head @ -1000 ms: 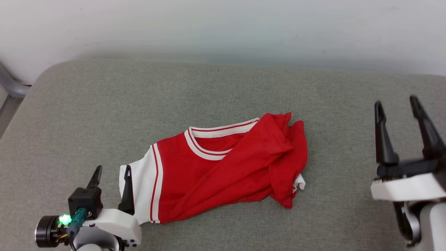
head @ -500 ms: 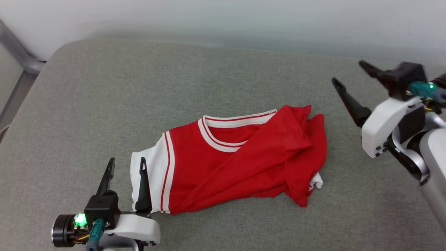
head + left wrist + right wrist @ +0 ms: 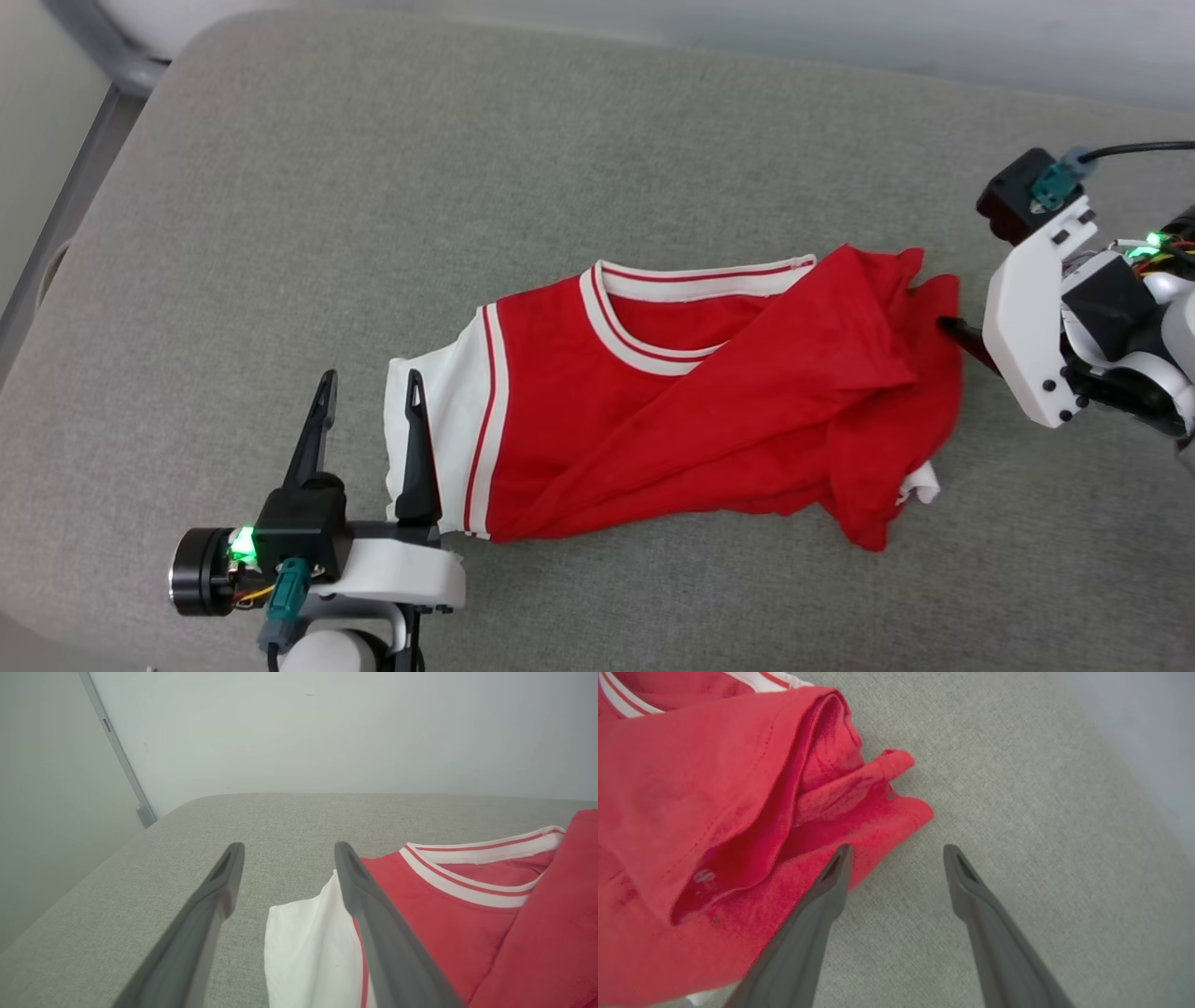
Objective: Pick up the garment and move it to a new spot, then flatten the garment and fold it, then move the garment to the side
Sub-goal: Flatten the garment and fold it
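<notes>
Crumpled garment flanked by wide-open jaws: left gripper hovers above its white sleeve edge, right gripper its red hem; the right should bite deep before lifting.

No text seems legible anywhere on the crumpled garment.

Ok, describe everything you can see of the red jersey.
The garment is a red jersey with a white sleeve and red-and-white striped collar trim. It lies crumpled, folded over itself, on the grey padded surface. The open left gripper hovers above its sleeve edge; the open right gripper straddles its red edge.
</notes>
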You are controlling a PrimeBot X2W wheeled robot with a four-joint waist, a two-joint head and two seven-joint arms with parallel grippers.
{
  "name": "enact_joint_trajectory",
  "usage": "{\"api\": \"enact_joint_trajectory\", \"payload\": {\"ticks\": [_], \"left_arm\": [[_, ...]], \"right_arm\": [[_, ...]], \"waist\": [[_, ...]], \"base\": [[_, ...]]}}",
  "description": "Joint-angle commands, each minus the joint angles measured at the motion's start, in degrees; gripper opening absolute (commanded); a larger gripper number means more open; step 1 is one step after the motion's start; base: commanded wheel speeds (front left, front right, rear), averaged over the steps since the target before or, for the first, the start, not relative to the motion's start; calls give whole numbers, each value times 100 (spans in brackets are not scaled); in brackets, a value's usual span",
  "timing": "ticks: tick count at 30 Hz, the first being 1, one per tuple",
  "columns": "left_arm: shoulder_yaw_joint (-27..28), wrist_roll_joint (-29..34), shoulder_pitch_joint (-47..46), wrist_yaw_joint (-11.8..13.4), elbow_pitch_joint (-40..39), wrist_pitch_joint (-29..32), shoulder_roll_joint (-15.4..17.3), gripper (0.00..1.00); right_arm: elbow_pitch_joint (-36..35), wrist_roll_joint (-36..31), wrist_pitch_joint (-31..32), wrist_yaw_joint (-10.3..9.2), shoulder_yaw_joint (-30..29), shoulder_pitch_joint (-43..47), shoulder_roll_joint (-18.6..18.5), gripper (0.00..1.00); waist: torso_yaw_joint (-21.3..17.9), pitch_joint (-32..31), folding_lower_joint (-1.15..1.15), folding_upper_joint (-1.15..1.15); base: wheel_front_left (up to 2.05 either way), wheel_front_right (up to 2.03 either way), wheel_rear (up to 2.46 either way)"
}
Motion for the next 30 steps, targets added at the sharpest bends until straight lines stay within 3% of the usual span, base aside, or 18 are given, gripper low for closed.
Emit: {"api": "enact_joint_trajectory", "payload": {"ticks": [1, 9, 16, 17, 18, 19, 30], "left_arm": [[37, 57, -95, -35, -21, -14, -62, 100], [172, 313, -231, -358, 12, -14, -398, 100], [338, 446, -213, -489, 61, -15, -522, 100], [366, 466, -208, -513, 67, -15, -527, 100], [393, 486, -205, -522, 73, -15, -532, 100], [414, 495, -203, -539, 76, -15, -539, 100], [629, 632, 29, -690, 213, -15, -552, 100]], "right_arm": [[67, 13, 39, -6, 85, -109, 18, 100], [816, 122, 200, -5, 969, -303, 186, 100], [1179, 455, 109, 12, 1668, -49, 277, 100], [1183, 481, 35, 26, 1722, -96, 273, 95], [1174, 511, -85, 27, 1746, -165, 275, 12], [1168, 530, -251, 27, 1729, -248, 282, 0], [944, 853, -2226, -7, 1267, -892, 232, 0]], "waist": [[113, 141, -1, 0], [325, 487, -1, 0], [314, 489, -1, 0], [296, 474, -1, 0], [274, 455, -1, 0], [250, 431, -1, 0], [-54, -178, -1, 0]], "base": [[0, 0, 0], [0, 0, 0], [0, 0, 0], [0, 0, 0], [0, 0, 0], [0, 0, 0], [0, 0, 0]]}}
